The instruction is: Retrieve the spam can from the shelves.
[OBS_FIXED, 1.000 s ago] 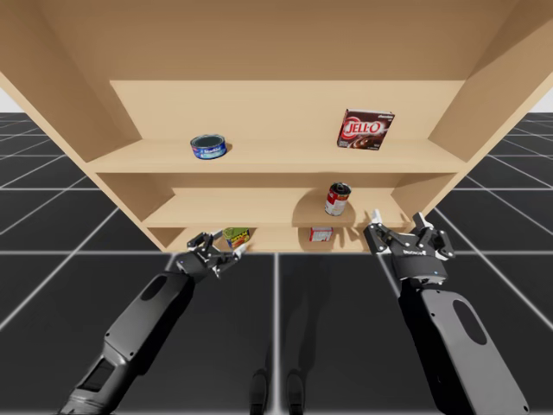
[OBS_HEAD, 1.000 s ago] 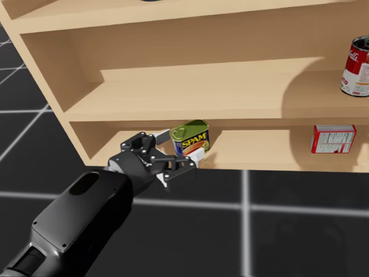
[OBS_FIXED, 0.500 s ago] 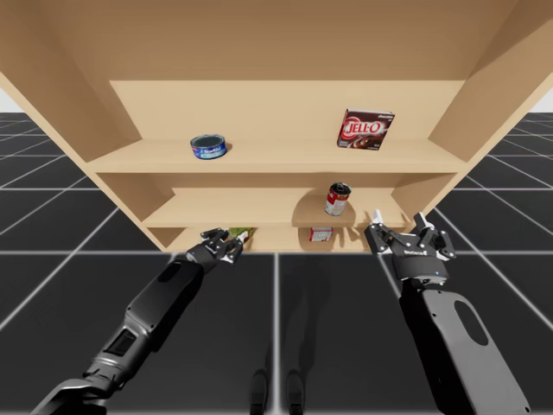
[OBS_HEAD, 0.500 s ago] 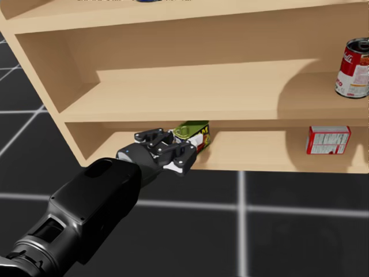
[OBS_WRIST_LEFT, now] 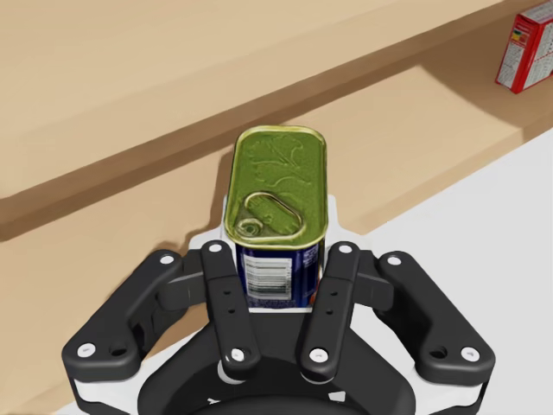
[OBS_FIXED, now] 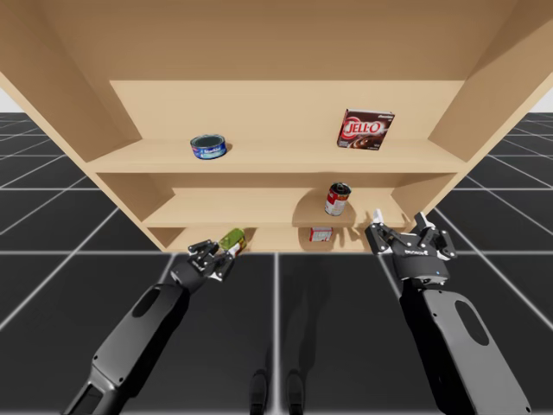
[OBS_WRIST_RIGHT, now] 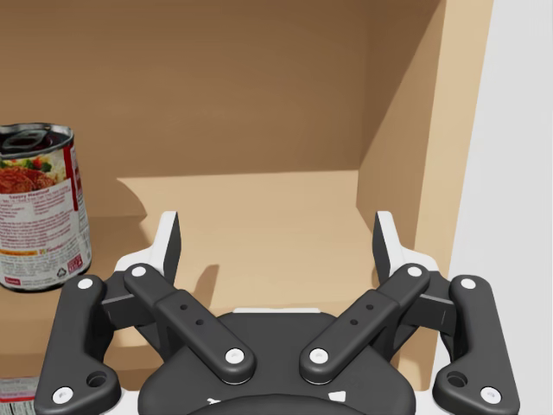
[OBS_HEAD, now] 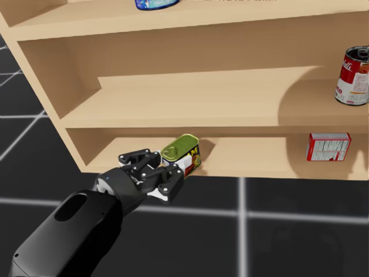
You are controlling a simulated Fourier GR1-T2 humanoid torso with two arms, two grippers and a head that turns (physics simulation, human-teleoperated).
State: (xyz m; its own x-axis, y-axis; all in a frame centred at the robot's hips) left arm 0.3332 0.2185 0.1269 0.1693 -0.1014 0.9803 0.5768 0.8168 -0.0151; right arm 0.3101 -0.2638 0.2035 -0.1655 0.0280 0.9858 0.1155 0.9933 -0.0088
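Clamping spam can [OBS_WRIST_LEFT: 278,194]: left hand [OBS_WRIST_LEFT: 275,270] | right hand [OBS_WRIST_RIGHT: 276,235] apart | red box [OBS_WRIST_LEFT: 525,52] well aside, seemingly

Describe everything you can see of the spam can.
The spam can is a rounded-corner rectangular tin, metal by its look, with a yellow-green lid bearing a ring pull and dark blue sides with a white label panel. It is closed and tilted, at the front edge of the lowest shelf. My left gripper is shut on it, its fingers pressing from two sides.
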